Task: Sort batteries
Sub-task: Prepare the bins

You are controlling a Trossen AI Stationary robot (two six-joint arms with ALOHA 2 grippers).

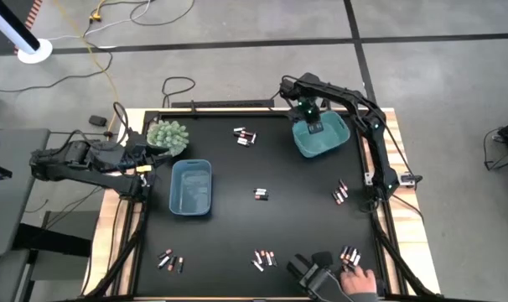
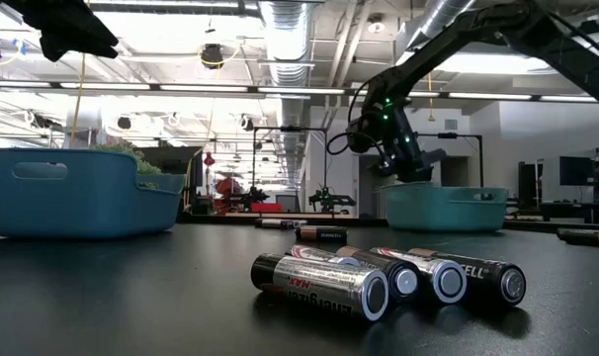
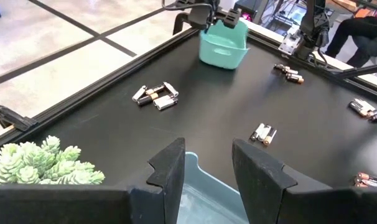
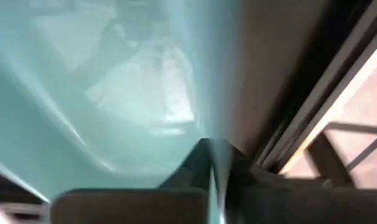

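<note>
Small clusters of batteries lie on the black table, and close to the low camera. My right gripper is at the far right, down at the right teal bin, and is shut on it. At the table's left edge my left gripper hangs open over the far end of the left blue bin, with nothing between its fingers. My right gripper holds the right teal bin by its rim on the far side. The thin wall runs between the two fingers, one inside the bin and one outside. The fingers come from above, slanting down. The bin's bottom stays on the table.
A green artificial plant stands at the far left beside the left bin. At the near edge a person's hand reaches in next to a dark object and more batteries. A raised black frame borders the table.
</note>
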